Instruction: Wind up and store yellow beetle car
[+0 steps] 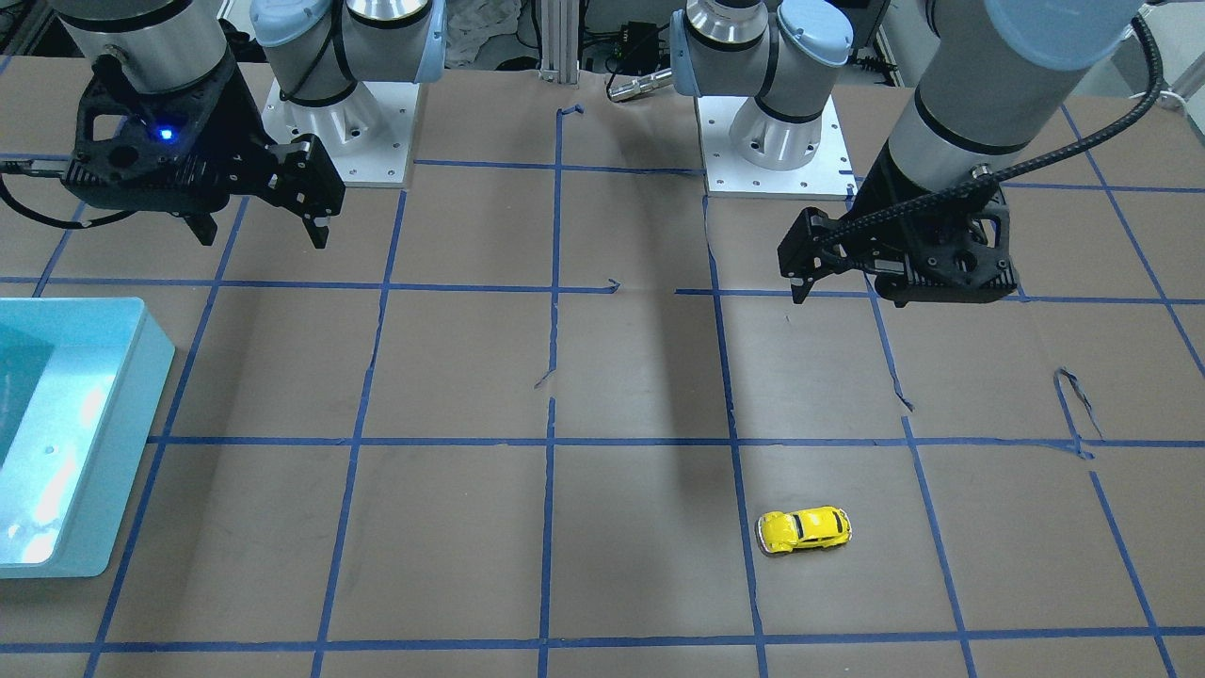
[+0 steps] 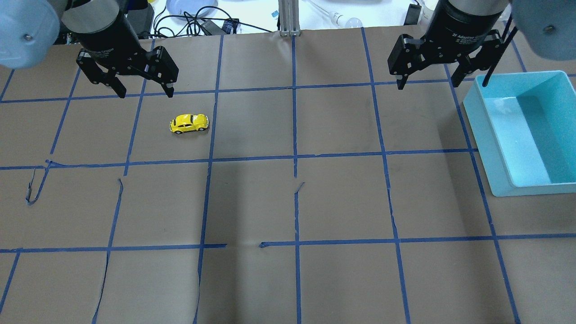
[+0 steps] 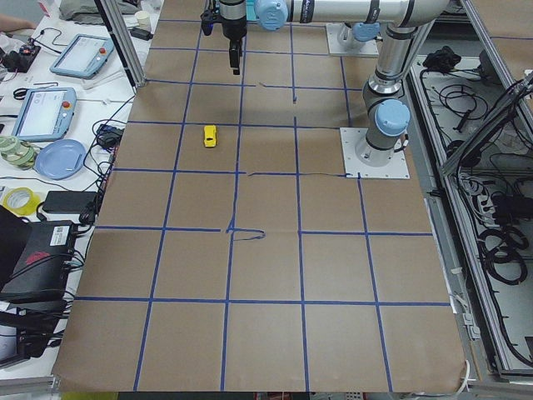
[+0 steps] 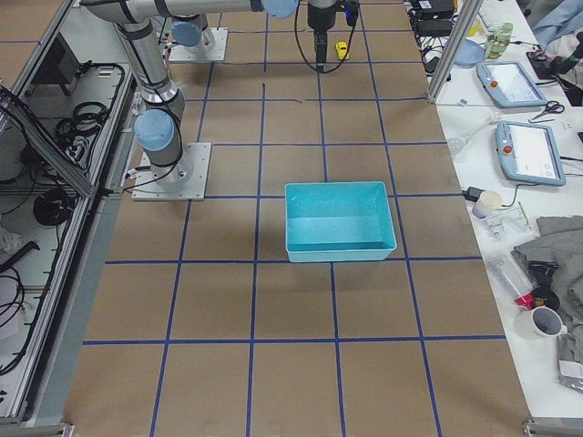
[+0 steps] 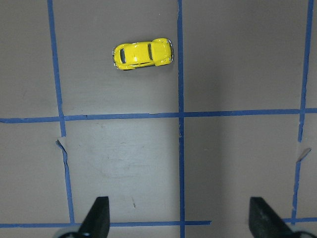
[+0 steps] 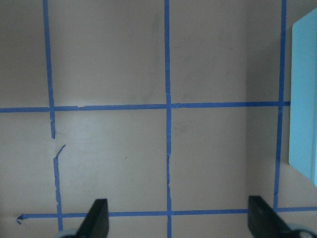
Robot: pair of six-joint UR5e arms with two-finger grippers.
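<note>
Yellow beetle car (image 2: 189,123) lies free, left tool (image 2: 146,93) and right tool (image 2: 427,85) ("2F Adaptive") wide.

Left pincer (image 2: 146,95) and right pincer (image 2: 427,86) hover, jaws spread wide.

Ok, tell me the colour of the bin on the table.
The bin is light turquoise, clearest in the overhead exterior view.
</note>
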